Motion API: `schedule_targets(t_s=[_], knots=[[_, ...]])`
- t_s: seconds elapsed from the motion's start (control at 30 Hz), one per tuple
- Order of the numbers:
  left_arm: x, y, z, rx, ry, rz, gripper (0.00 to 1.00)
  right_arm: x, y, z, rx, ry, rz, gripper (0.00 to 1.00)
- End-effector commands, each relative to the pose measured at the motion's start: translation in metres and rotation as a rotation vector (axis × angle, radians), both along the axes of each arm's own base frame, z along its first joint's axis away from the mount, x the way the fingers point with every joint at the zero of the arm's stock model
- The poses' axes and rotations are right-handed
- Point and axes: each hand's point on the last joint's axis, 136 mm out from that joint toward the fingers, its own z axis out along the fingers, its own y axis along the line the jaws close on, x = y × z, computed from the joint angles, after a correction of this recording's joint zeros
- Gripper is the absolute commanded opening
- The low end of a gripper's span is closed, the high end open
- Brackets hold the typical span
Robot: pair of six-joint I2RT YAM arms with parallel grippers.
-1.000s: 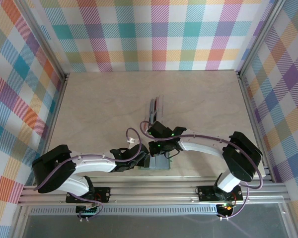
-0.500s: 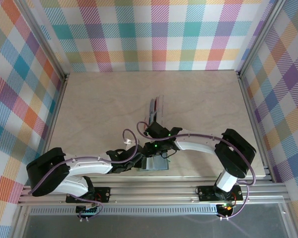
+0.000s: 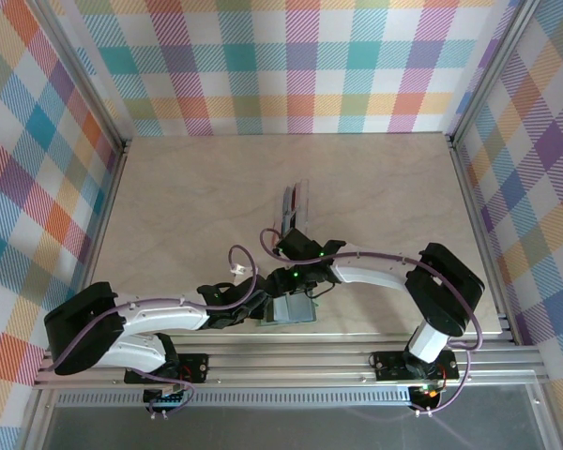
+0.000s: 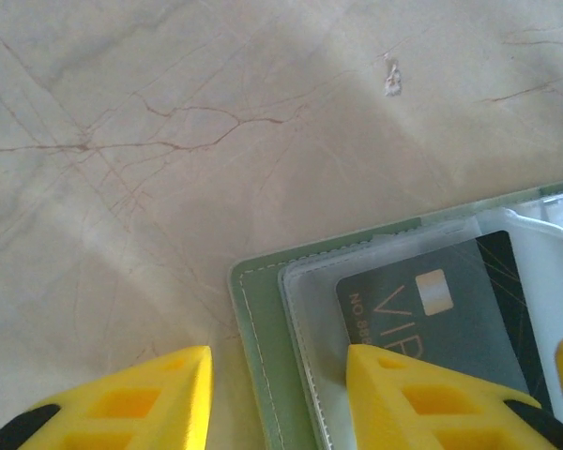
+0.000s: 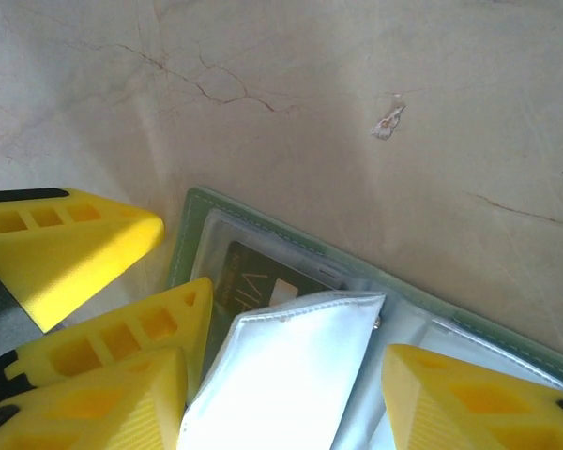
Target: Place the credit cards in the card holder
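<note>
The grey-green card holder [image 3: 298, 311] lies open on the table near the front edge. In the left wrist view its stitched border [image 4: 259, 328] and clear sleeve show, with a dark credit card [image 4: 455, 323] marked VIP inside the sleeve. My left gripper [image 4: 277, 403] is open and straddles the holder's left edge, one finger [image 4: 422, 398] over the sleeve. My right gripper [image 5: 281, 403] is open above the holder [image 5: 186, 234]. A pale sleeve leaf [image 5: 281, 375] stands loose between its jaws, partly covering the dark card [image 5: 253, 281]. More credit cards [image 3: 296, 204] stand mid-table.
The clear tray [image 3: 289, 211] holding the cards sits just behind both grippers. The left gripper's fingers [image 5: 66, 244] crowd the right wrist view's left side. Aluminium rails [image 3: 291, 361] run along the near edge, and plaid walls enclose the marbled table [image 3: 188, 206].
My right gripper has gone from shut to open, letting go of what it held over the holder. The left gripper has widened, and its arm has shifted slightly left.
</note>
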Motion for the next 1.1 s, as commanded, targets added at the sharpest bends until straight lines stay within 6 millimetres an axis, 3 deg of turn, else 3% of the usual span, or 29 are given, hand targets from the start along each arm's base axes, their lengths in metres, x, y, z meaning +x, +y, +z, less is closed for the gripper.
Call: schedule_targets(t_s=[0.0,0.37,0.8,1.07], knots=[[-0.008,0.014,-0.007,0.048,0.015,0.001,0.43,-0.006,0.003,0.0,0.03,0.018,0.028,0.59],[-0.007,0.016,-0.002,0.049,0.004,0.007,0.48,-0.012,-0.006,-0.004,0.022,0.016,0.028,0.71],[-0.009,0.027,0.014,0.055,-0.02,0.013,0.59,-0.01,-0.003,-0.007,0.046,0.039,0.034,0.76],[-0.014,0.022,0.022,-0.007,-0.02,-0.024,0.64,-0.007,-0.004,-0.011,0.053,0.065,0.021,0.77]])
